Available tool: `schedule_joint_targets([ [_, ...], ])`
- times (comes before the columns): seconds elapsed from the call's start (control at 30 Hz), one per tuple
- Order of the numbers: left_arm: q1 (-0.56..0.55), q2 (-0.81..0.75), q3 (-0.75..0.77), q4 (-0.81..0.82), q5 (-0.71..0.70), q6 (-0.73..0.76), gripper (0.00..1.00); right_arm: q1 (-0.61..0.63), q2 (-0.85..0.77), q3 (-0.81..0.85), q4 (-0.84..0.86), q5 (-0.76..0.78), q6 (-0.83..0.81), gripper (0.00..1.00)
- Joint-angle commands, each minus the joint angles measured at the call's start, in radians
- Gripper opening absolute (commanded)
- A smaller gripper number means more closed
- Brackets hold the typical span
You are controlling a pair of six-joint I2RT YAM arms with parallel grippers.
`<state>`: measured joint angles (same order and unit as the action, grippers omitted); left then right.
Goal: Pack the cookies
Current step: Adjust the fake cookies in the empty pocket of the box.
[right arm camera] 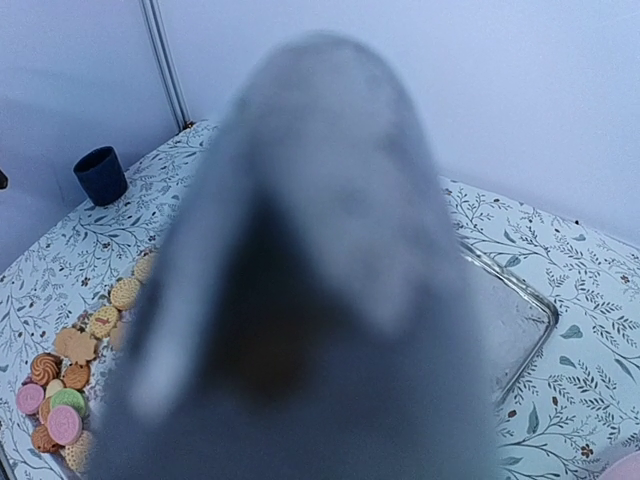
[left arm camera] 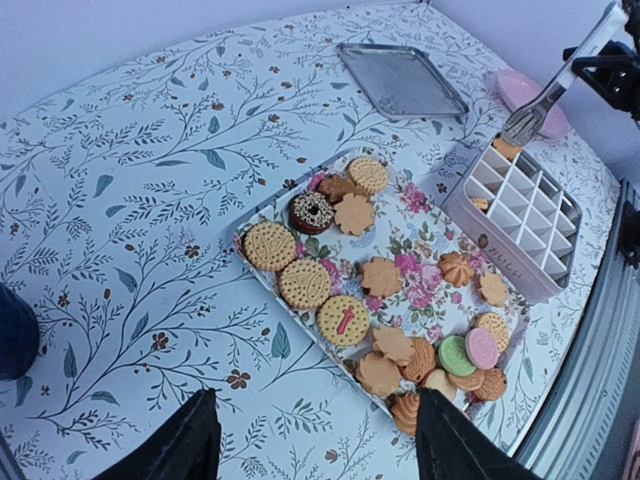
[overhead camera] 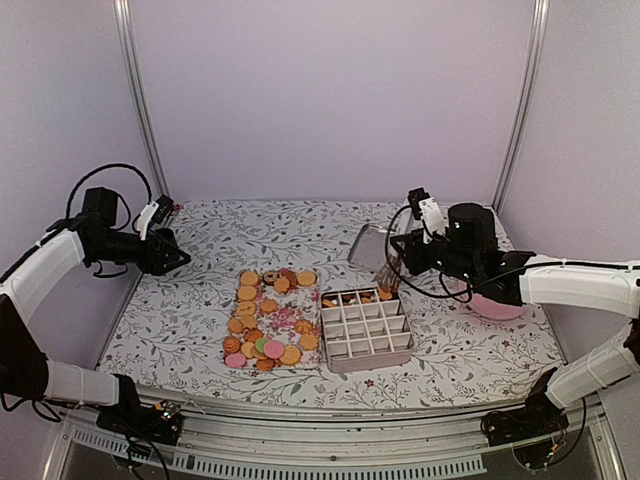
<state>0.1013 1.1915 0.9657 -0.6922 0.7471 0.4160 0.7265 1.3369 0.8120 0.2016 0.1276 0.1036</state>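
Several cookies (overhead camera: 262,322) lie on a floral tray (overhead camera: 292,313), mostly orange-tan with a few pink, green and dark ones (left arm camera: 345,320). My right gripper (overhead camera: 407,254) is shut on metal tongs (overhead camera: 391,268), which slant down over the back right corner of a white divided box (overhead camera: 367,330). An orange cookie (left arm camera: 507,148) sits in the tongs' tips (left arm camera: 525,122). A few cookies lie in the box's back cells (overhead camera: 347,298). In the right wrist view the blurred tongs (right arm camera: 320,280) fill the middle of the frame. My left gripper (overhead camera: 181,258) hangs open above the table's left side, its fingers (left arm camera: 190,445) apart over bare cloth.
A metal tray (overhead camera: 369,243) lies behind the box. A pink plate (overhead camera: 497,308) sits under my right arm. A dark blue cup (right arm camera: 100,175) stands at the table's far left corner. Leaf-patterned cloth (left arm camera: 150,200) covers the table, with walls on three sides.
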Motion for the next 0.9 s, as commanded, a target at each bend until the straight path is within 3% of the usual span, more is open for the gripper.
schedule_joint_targets([
  [0.0, 0.006, 0.002, 0.013, 0.016, 0.003, 0.003, 0.68, 0.004, 0.017, 0.009, 0.010, 0.030, -0.021, 0.29],
  [0.53, 0.005, 0.013, 0.022, 0.016, 0.006, -0.005, 0.68, 0.011, 0.023, 0.065, -0.019, 0.127, -0.093, 0.28],
  [0.87, 0.005, 0.008, 0.023, 0.016, 0.001, -0.002, 0.68, 0.059, 0.069, 0.088, -0.002, 0.025, -0.140, 0.28],
])
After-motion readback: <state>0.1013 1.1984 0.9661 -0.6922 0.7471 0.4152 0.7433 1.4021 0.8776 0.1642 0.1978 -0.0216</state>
